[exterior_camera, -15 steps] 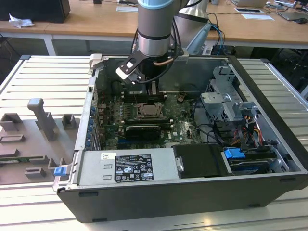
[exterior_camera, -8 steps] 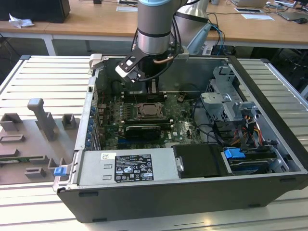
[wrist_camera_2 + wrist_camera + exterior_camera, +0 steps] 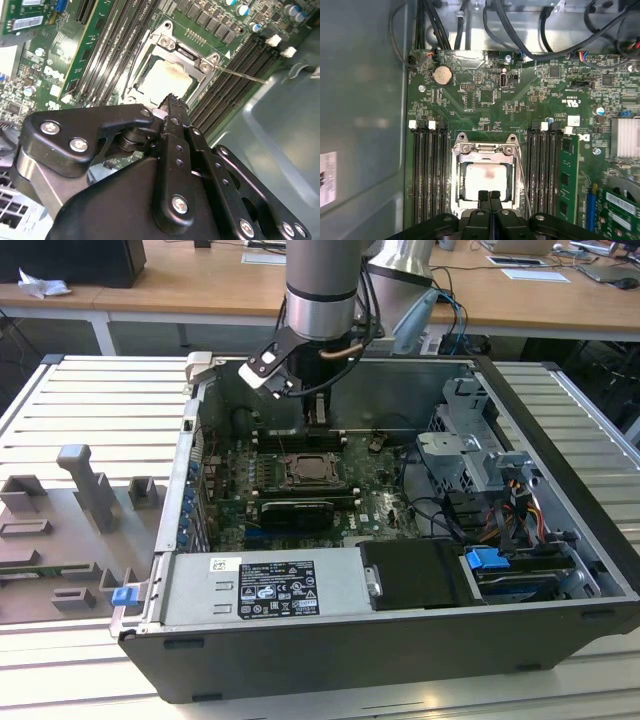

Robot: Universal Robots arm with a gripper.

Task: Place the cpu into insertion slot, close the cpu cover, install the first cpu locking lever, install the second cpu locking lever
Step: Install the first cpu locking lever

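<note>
Fingers clenched on nothing, the gripper (image 3: 490, 196) hovers just over the cpu (image 3: 485, 177), which is seated in the insertion slot (image 3: 458, 182) beneath the lowered cpu cover (image 3: 485, 148) — apparently the lever stage. Beyond, a thin locking lever (image 3: 521, 170) seems to angle out unlatched — catching that wire looks to demand fine aim.

The Universal Robots arm (image 3: 320, 275) is showing a silvery-grey cylindrical shell ending in a black band. A pale blue joint cap (image 3: 415, 320) is sitting behind it, and black cables (image 3: 372, 310) are looping round the wrist. A black-and-white camera bracket (image 3: 262, 368) is jutting from its side. The gripper (image 3: 171, 98) is wearing matte black linkage plates studded with silver screws (image 3: 180, 204), and its fingertips (image 3: 175, 105) are showing fine ribbing.
</note>
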